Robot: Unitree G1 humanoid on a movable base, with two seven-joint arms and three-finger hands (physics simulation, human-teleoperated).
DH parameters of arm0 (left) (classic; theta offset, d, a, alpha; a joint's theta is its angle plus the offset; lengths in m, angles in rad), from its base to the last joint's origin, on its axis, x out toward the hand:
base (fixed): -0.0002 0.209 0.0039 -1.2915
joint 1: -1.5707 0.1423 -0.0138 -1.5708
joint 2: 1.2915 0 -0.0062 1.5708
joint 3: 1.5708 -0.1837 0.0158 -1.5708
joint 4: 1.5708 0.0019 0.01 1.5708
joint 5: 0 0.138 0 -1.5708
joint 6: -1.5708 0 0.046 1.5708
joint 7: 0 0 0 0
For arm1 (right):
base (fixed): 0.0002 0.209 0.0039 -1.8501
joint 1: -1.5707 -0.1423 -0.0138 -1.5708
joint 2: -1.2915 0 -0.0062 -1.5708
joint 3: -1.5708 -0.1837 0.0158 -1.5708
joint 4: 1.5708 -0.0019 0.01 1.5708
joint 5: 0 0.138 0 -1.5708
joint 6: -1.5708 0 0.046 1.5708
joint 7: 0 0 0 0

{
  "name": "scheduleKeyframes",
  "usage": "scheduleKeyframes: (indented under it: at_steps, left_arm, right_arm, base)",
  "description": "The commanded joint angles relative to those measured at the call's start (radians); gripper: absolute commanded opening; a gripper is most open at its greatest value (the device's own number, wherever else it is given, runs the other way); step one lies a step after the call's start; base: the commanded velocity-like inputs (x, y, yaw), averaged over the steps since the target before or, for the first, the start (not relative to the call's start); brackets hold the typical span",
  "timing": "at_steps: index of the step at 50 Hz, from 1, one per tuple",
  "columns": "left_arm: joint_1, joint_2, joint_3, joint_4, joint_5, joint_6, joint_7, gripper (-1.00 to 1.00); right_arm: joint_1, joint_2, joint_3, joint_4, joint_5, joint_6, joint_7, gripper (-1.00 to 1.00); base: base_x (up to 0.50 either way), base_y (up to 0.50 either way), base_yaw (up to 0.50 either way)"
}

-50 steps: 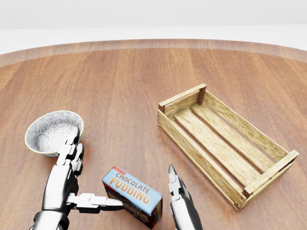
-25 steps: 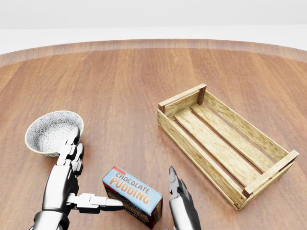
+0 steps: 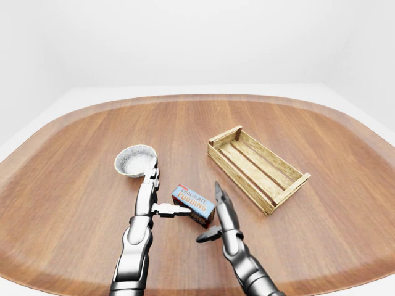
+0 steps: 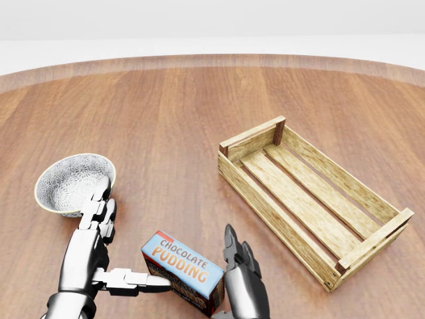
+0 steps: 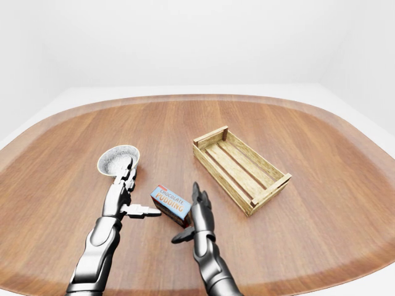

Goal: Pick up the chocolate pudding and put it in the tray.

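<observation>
wood-grain brown is seen across the rounded table (image 3: 74,185), on which every item rests. the chocolate pudding box (image 4: 183,272) is found low in the head view, lying flat with its blue lettered face turned up, just left of centre. it is flanked by both hands. the left hand (image 4: 93,246) is held open at the box's left, two fingers pointed up the view toward the bowl and the thumb (image 4: 133,280) stretched sideways so that its tip hovers near the box's left end. the right hand (image 4: 240,272) is also held open, fingers extended upward, right beside the box's right end; whether contact is made there cannot be told. neither hand is closed round the box.

the slatted wooden tray (image 4: 309,197) is set to the right of the box and apart from it, angled diagonally from upper left to lower right, with nothing seen inside. a patterned white bowl (image 4: 72,182) is placed at the left of the head view, just above the left hand's fingertips. pale plain walls (image 3: 197,43) are seen beyond the table edge.
</observation>
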Motion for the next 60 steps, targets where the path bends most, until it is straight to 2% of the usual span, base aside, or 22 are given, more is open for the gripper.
scheduleKeyframes:
  at_steps: [1,9,10,11,12,35,52,60]
  left_arm:
    - [-0.001,-0.002,0.006,-0.007,-0.031,0.014,-0.017,1.0]
    - [-0.003,-0.002,0.006,-0.004,-0.031,0.014,-0.017,1.0]
    - [-0.002,-0.002,0.006,-0.01,-0.031,0.018,-0.017,1.0]
    - [-0.002,-0.002,0.006,-0.01,-0.031,0.019,-0.017,1.0]
    - [-0.001,-0.002,0.006,-0.011,-0.031,0.019,-0.017,1.0]
    - [-0.003,-0.002,0.006,0.0,-0.03,0.011,-0.017,1.0]
    - [0.0,-0.003,0.005,-0.014,-0.03,0.023,-0.017,1.0]
    - [-0.006,-0.002,0.006,0.002,-0.03,0.015,-0.015,1.0]
  right_arm:
    - [-0.026,0.007,0.004,0.046,-0.043,0.0,-0.04,1.0]
    - [-0.038,0.007,-0.002,0.078,-0.058,0.0,-0.051,0.99]
    - [-0.036,0.007,-0.002,0.078,-0.059,0.0,-0.052,0.52]
    - [-0.036,0.007,-0.002,0.079,-0.06,0.0,-0.053,0.52]
    - [-0.033,0.006,-0.001,0.08,-0.051,0.0,-0.044,-1.0]
    - [-0.052,0.001,-0.012,0.142,-0.096,0.0,-0.094,-1.0]
    - [-0.029,-0.001,-0.015,0.099,-0.067,0.0,-0.073,-1.0]
    - [-0.03,-0.005,-0.024,0.095,-0.053,0.0,-0.074,-1.0]
  base:
    - [0.0,0.0,0.0]
    - [0.0,0.0,0.0]
    - [0.0,0.0,0.0]
    - [0.0,0.0,0.0]
    - [0.0,0.0,0.0]
    - [0.0,0.0,0.0]
    - [0.0,0.0,0.0]
    - [0.0,0.0,0.0]
